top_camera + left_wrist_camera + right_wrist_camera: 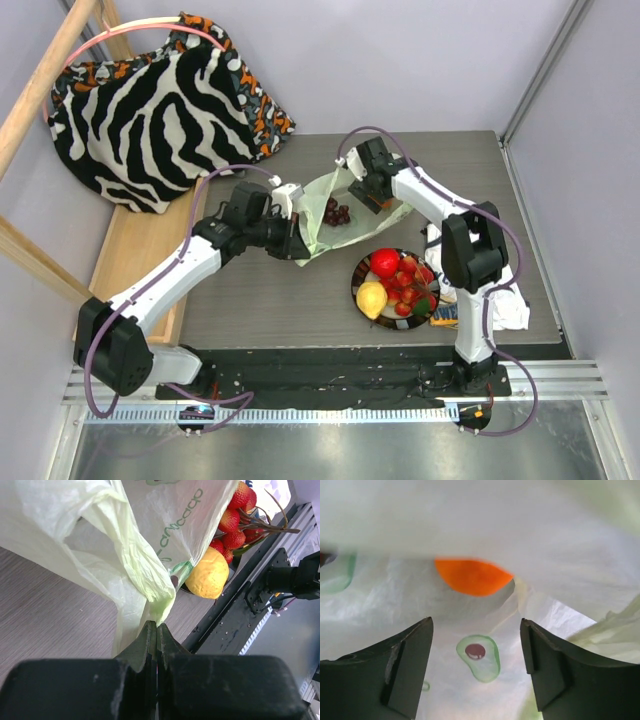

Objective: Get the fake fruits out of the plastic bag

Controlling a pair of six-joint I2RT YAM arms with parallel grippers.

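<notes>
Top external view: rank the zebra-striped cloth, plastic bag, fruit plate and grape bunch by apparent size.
1. zebra-striped cloth, clearly the largest.
2. plastic bag, crumpled, so only slightly ahead of the next.
3. plate, a close call with the bag.
4. grape bunch, the smallest, seen inside the bag.

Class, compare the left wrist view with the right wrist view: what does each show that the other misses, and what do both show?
Left wrist only: the left gripper shut on the plastic bag, with the yellow fruit and strawberries beyond it. Right wrist only: the open right gripper facing the orange among bag folds. Both: the plastic bag.
</notes>
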